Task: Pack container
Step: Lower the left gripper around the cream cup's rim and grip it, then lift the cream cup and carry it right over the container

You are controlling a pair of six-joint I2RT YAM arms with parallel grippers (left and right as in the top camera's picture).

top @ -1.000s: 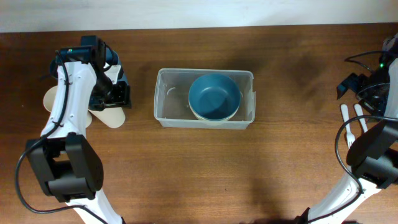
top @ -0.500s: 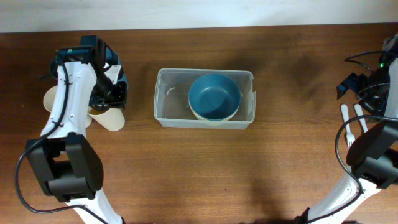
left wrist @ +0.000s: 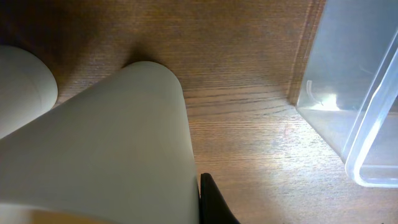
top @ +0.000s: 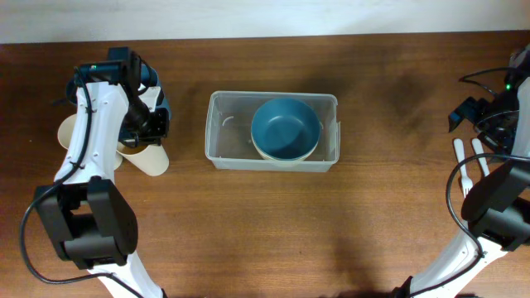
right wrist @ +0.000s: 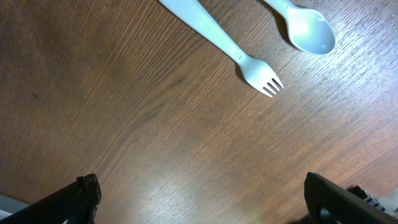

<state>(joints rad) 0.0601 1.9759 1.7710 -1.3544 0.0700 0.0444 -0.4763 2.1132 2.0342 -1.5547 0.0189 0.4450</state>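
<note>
The clear container stands mid-table and holds a blue bowl nested in a cream bowl. Its rounded corner shows at the right of the left wrist view. My left gripper is to its left, shut on a cream paper cup that stands upright. That cup fills the left wrist view, with one black finger pressed against its wall. My right gripper hovers open over bare wood at the far right, nothing between its fingers.
A second cream cup stands just left of the held one and appears again as a rounded cup in the left wrist view. A white fork and spoon lie side by side near the right arm.
My left gripper's jaws have closed on the standing cup, which shifted slightly. The right arm, the container and the bowls have not moved.
</note>
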